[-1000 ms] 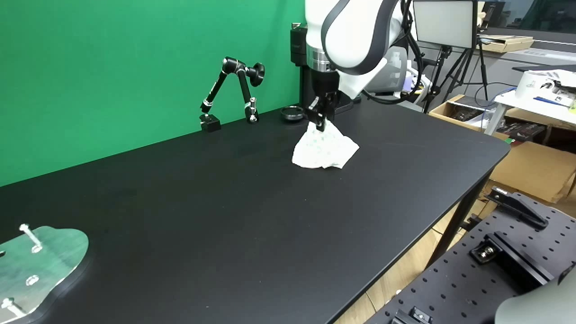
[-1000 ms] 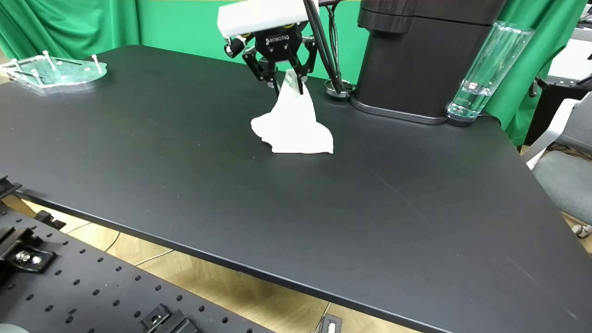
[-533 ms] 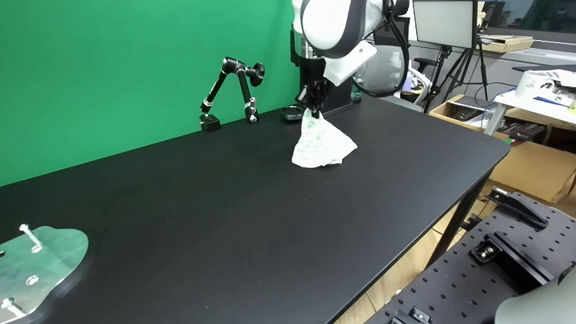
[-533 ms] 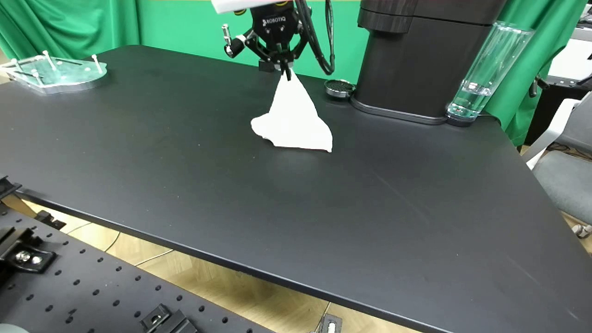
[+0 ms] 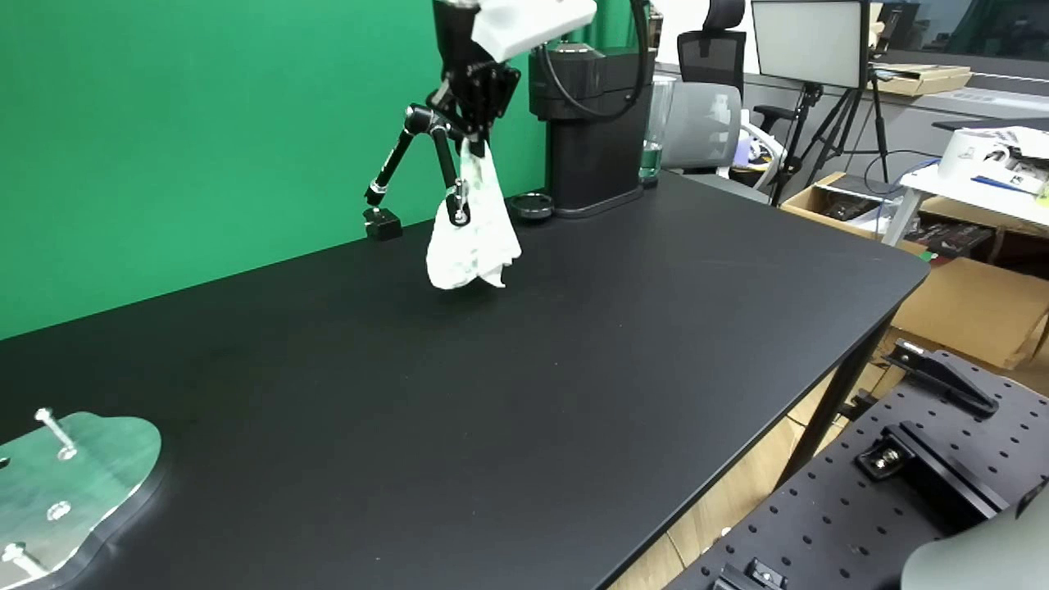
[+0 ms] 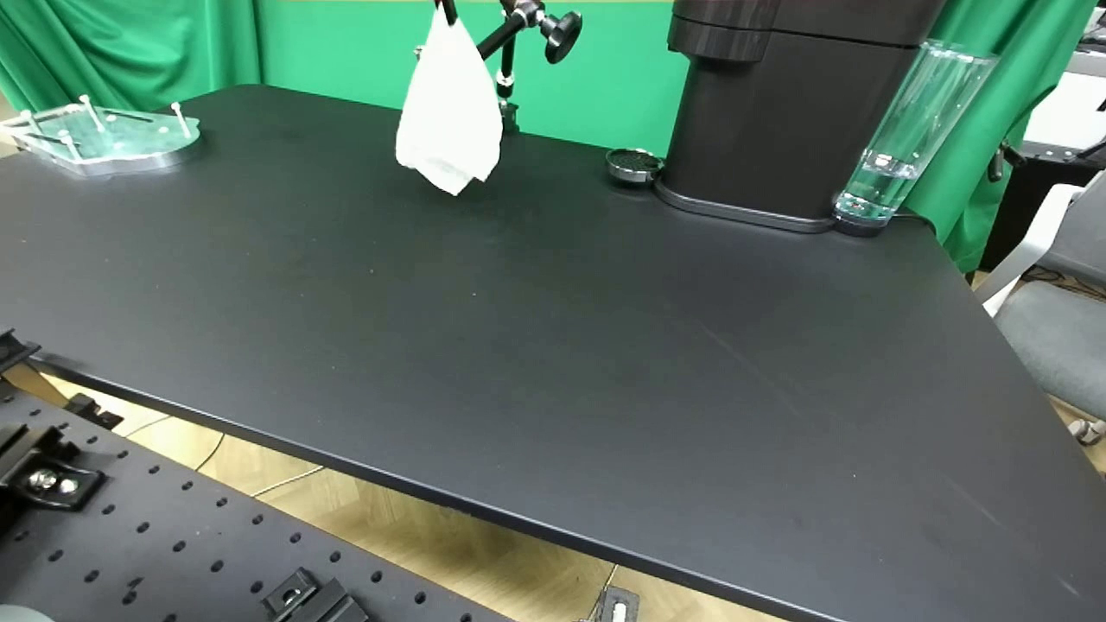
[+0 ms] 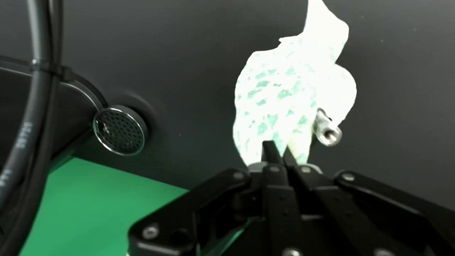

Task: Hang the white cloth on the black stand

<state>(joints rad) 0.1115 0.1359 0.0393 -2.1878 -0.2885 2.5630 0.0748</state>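
- White cloth (image 5: 482, 239), green-spotted, hangs from the tool (image 7: 278, 147) over the tabletop (image 5: 492, 426).
- Tool clamped on cloth's top end.
- Black articulated stand (image 5: 396, 160): in an exterior view its end crosses in front of the cloth; can't tell if they touch.
- Wrist view: stand's silver stud (image 7: 326, 131) overlaps cloth's edge.
- Round perforated tray (image 7: 120, 130) sits just beside black coffee machine (image 5: 586, 164).

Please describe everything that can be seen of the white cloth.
The white cloth looks thin and soft, with green patches. The end effector pinches its top; the rest hangs in loose folds, apparently above the table. In an exterior view, the black stand partly covers it; whether they touch is unclear.
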